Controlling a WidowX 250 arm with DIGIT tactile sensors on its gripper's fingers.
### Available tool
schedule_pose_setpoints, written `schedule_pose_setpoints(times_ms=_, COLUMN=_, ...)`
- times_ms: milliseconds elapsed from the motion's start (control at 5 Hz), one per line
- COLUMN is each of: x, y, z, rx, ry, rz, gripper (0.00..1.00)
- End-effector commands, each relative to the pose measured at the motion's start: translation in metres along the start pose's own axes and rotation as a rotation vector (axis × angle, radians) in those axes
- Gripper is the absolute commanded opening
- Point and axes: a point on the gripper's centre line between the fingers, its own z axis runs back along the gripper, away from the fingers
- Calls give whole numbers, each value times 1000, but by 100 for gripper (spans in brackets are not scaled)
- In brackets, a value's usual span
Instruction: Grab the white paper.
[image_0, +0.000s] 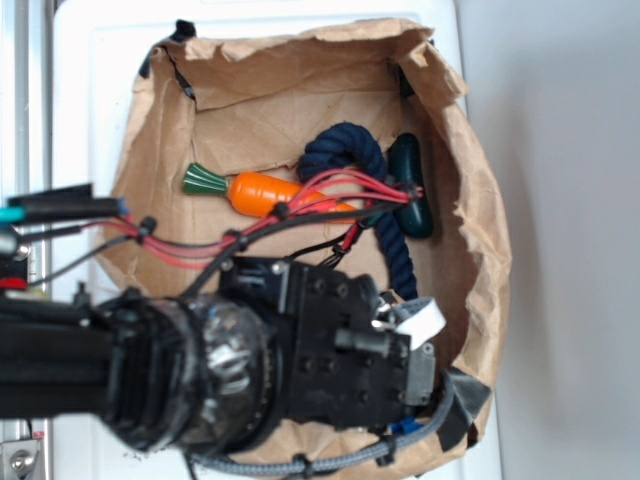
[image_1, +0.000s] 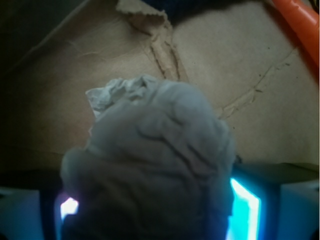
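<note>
The robot arm (image_0: 200, 370) reaches into a big brown paper bag (image_0: 480, 230) that lies open on a white table (image_0: 100, 90). The arm is black and covers much of the bag's lower part in the outside view. Red and black wires (image_0: 300, 205) run along the top of it.

The claw (image_1: 150, 207) is at the lower right end of the arm, deep in the bag. In the wrist view, the white paper (image_1: 155, 165) sits right between the claw's 2 fingers (image_1: 245, 210). It is a wrinkled, grey-white ball, and it fills the gap from side to side. The fingers show as bright blue bars on the left and right of it, pressed against its sides. So the claw is pinching the white paper. Only a bit of the paper can be seen in the outside view, because the arm hides the rest.

Behind the paper is the creased brown floor of the bag.

Other things lie in the bag too. An orange carrot (image_0: 265, 192) with a green top lies near the middle. A dark blue rope (image_0: 350, 160) curls beside it. A dark green thing (image_0: 412, 185) lies just right of the rope.
</note>
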Motion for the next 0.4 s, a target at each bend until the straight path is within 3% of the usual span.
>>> schedule_pose_setpoints(times_ms=0, x=29, y=5, z=52, rx=-50, ry=-64, rz=64, gripper=0)
schedule_pose_setpoints(times_ms=200, x=51, y=20, z=66, rx=13, ry=-69, rz=166, gripper=0)
